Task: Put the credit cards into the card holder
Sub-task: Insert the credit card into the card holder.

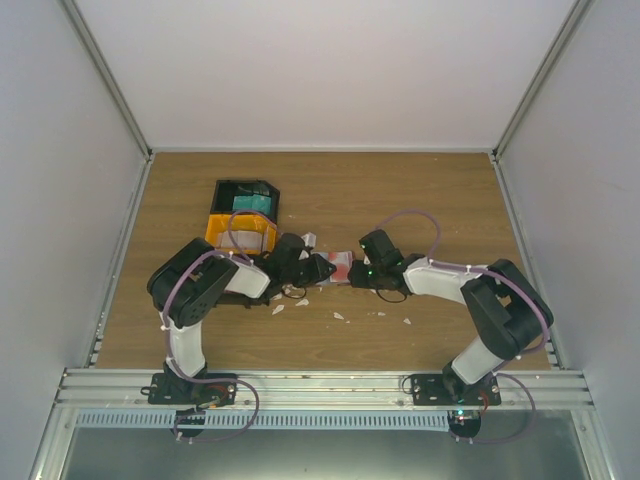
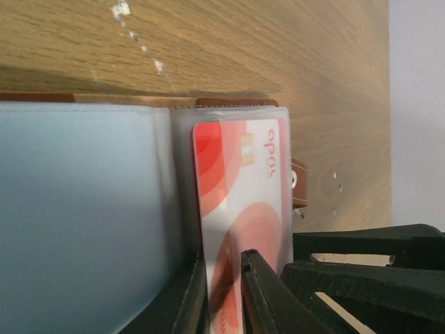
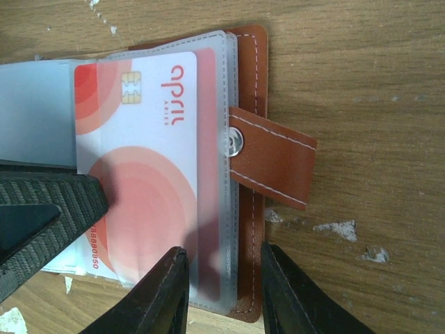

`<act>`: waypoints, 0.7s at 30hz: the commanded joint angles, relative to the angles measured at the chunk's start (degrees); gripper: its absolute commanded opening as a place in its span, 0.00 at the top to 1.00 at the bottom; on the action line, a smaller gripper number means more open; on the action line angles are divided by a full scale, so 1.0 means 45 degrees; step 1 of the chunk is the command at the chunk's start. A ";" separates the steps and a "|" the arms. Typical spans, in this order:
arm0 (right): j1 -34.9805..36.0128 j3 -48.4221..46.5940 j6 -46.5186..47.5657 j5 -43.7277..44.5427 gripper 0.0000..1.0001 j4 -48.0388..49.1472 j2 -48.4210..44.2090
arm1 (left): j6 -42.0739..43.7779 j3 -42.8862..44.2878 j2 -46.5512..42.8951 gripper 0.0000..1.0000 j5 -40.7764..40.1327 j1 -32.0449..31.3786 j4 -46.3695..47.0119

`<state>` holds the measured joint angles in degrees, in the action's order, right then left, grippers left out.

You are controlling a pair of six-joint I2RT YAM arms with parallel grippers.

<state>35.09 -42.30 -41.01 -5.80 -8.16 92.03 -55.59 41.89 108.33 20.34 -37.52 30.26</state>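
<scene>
The reddish-brown card holder (image 3: 274,156) lies open on the table, its clear sleeves fanned to the left. A red-and-white credit card (image 3: 139,188) sits partly inside one sleeve. My left gripper (image 2: 224,296) is slightly open at that card's (image 2: 240,202) left edge, and its black fingers (image 3: 42,209) show at the left of the right wrist view. My right gripper (image 3: 224,296) is partly closed, its fingers straddling the holder's near edge over the sleeve and leather cover. In the top view both grippers (image 1: 318,268) (image 1: 357,272) meet at the holder (image 1: 341,265) mid-table.
A black-and-orange compartment tray (image 1: 243,228) stands behind the left arm with a teal card (image 1: 252,203) in it. Small white scraps (image 1: 340,316) lie on the wood in front of the grippers. Grey walls enclose the table.
</scene>
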 commanded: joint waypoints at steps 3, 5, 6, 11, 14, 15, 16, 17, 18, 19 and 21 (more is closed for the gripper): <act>0.0185 0.0536 -0.0201 0.0137 0.70 -0.1067 -0.0385 | 0.1786 0.0343 -0.0773 0.77 -0.0305 -0.0256 -0.2642; 0.0187 0.0482 -0.0150 0.0225 0.68 -0.1117 -0.0706 | 0.2504 0.0641 -0.1200 0.73 -0.0365 -0.0274 -0.3582; 0.0175 0.0449 -0.0144 0.0297 0.68 -0.1174 -0.0839 | 0.2751 0.0727 -0.1408 0.71 -0.0605 -0.0276 -0.4047; 0.0170 0.0349 -0.0145 0.0444 0.66 -0.1173 -0.1257 | 0.3897 0.1217 -0.2200 0.62 -0.1100 -0.0276 -0.5784; 0.0172 0.0284 -0.0004 0.0290 0.64 -0.0962 -0.1206 | 0.4312 0.1718 -0.2297 0.57 -0.1242 -0.0276 -0.6885; 0.0190 0.0273 0.0006 0.0117 0.64 -0.0833 -0.1163 | 0.4427 0.1889 -0.2316 0.55 -0.1336 -0.0276 -0.7287; 0.0185 0.0291 0.0002 -0.0051 0.64 -0.0699 -0.1140 | 0.4537 0.2008 -0.2348 0.53 -0.1434 -0.0293 -0.7664; 0.0190 0.0323 -0.0032 -0.0206 0.63 -0.0573 -0.1152 | 0.4629 0.2104 -0.2398 0.51 -0.1561 -0.0295 -0.7992; 0.0190 0.0378 -0.0095 -0.0299 0.63 -0.0469 -0.1171 | 0.4740 0.2174 -0.2441 0.50 -0.1667 -0.0296 -0.8250; 0.0195 0.0419 -0.0152 -0.0330 0.63 -0.0410 -0.1207 | 0.4876 0.2251 -0.2459 0.49 -0.1807 -0.0296 -0.8502; 0.0190 0.0483 -0.0201 -0.0355 0.62 -0.0341 -0.1230 | 0.5087 0.2373 -0.2412 0.49 -0.2014 -0.0296 -0.8782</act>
<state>35.46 -41.01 -41.04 -6.35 -11.70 87.33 -36.64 50.76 99.09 14.63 -38.28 -3.11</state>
